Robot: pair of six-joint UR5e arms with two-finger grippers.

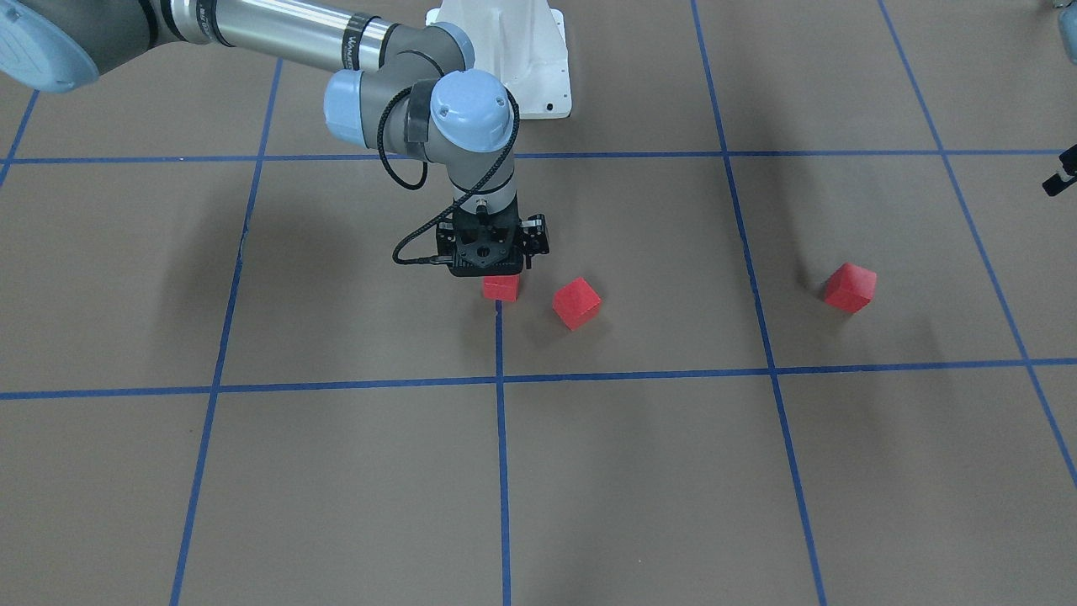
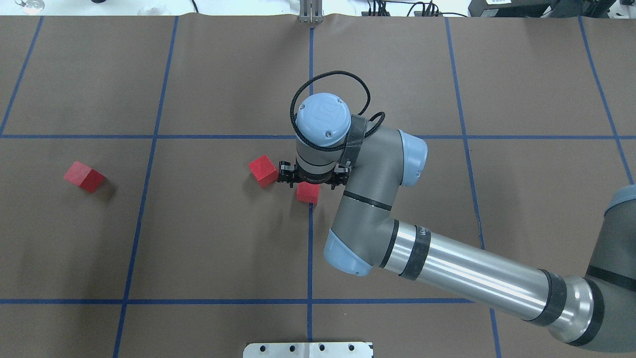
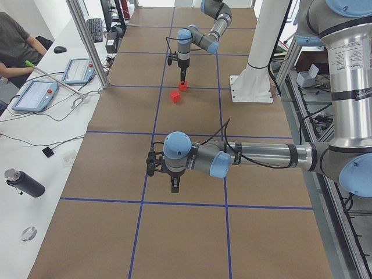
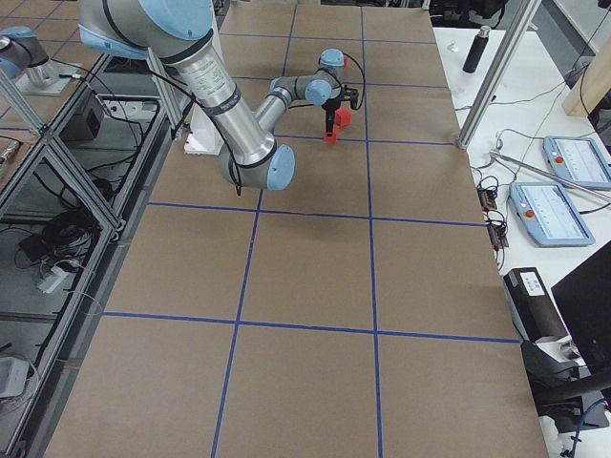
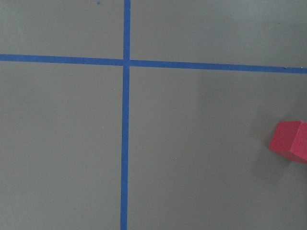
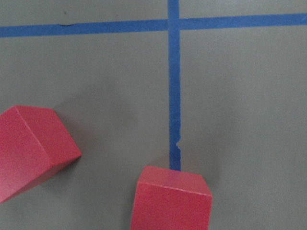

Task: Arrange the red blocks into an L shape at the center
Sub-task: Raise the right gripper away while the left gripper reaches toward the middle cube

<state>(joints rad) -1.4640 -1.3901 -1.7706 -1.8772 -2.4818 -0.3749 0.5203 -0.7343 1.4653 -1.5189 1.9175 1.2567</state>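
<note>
**Claw open: right claw (image 1: 496,271) directly over mid block (image 1: 501,288)**

Right claw points straight down, just above mid block. It's open and not gripping. Left claw (image 3: 174,187) hangs over bare surface (image 2: 223,248), well apart from the right arm; whether it's open or closed can't be told.

Red blocks: 3 small cubes, same size, plain matte red, crisp edges, no marks.
- Mid block sits square to the grid on the mid tape line (image 2: 310,248), at center.
- Turned block (image 1: 576,302) lies just beside it on the robot's left, corner-on to the grid. Right wrist view shows a narrow gap btwn them, so no contact.
- Far block (image 1: 850,287) is also corner-on and sits alone. It's well apart to the robot's left, past the next tape line, and shows at the edge of the left wrist view.

No L formed yet: none of the blocks touch.
</note>
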